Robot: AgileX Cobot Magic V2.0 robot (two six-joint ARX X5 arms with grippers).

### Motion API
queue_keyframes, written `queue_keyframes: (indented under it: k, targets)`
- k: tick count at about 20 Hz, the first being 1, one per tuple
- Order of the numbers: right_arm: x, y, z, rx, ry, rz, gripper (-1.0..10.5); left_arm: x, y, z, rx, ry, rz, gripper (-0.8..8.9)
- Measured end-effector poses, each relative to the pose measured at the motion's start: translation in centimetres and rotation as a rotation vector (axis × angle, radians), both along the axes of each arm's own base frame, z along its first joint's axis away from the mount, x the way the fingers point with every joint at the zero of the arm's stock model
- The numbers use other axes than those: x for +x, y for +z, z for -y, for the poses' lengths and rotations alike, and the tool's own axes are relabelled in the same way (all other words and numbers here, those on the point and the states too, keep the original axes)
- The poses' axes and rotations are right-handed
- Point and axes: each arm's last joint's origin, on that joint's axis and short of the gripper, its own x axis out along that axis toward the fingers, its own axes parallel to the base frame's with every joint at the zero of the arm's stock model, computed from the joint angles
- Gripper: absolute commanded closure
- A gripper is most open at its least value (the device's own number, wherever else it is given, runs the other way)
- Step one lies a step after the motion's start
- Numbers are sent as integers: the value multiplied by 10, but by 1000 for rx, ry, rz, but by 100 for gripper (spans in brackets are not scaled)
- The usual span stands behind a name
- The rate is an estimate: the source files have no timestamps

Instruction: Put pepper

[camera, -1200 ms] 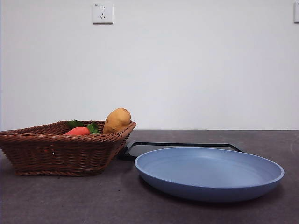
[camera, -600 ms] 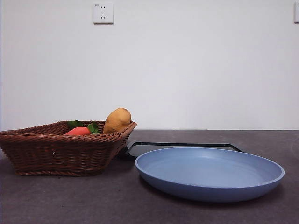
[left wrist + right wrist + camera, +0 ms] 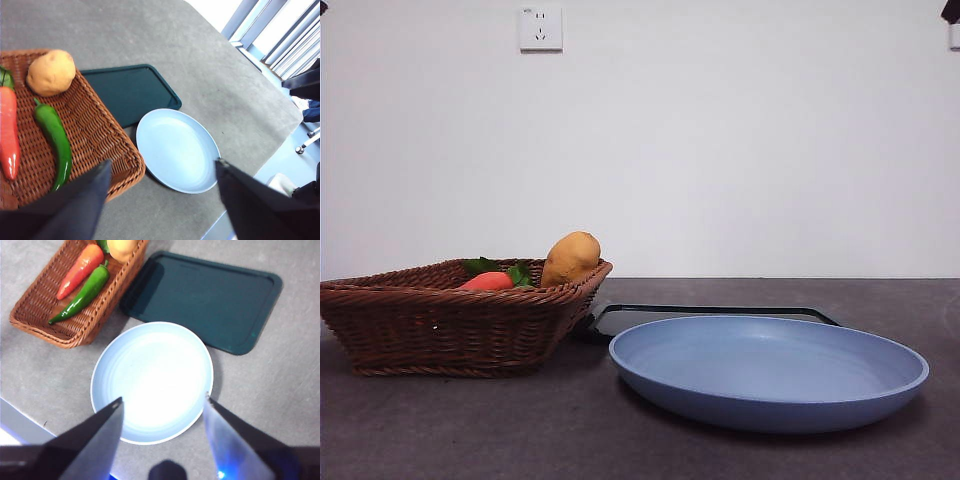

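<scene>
The long glossy green pepper point(image 3: 54, 142) lies in the wicker basket point(image 3: 100, 125) beside a red-orange vegetable point(image 3: 9, 131) and a tan potato-like lump point(image 3: 51, 72). It also shows in the right wrist view point(image 3: 82, 294). In the front view the basket wall point(image 3: 450, 325) hides the pepper. The blue plate point(image 3: 770, 368) stands empty to the basket's right. My left gripper point(image 3: 160, 172) is open, high above the basket and the plate point(image 3: 177, 150). My right gripper point(image 3: 164, 407) is open, high above the plate point(image 3: 152, 380).
A dark green tray point(image 3: 710, 313) lies behind the plate, also in the left wrist view point(image 3: 130, 90) and the right wrist view point(image 3: 205, 297). Black arm tips show at the top corners of the front view point(image 3: 951, 10). The table edge point(image 3: 240, 175) is near the plate.
Black arm tips have come into the front view's top corners. The basket, plate and tray have not moved.
</scene>
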Motion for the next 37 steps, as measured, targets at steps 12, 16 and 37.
queue_keyframes:
  k: [12, 16, 37]
  targets:
    - [69, -50, -13, -51, -10, -293, 649, 0, 0, 0, 0, -1, 4, 415]
    - [103, -83, -19, -68, -10, -380, 649, 0, 0, 0, 0, -1, 4, 415]
    - [142, -156, -39, -112, 35, -559, 941, 0, 0, 0, 7, 8, 3, 416]
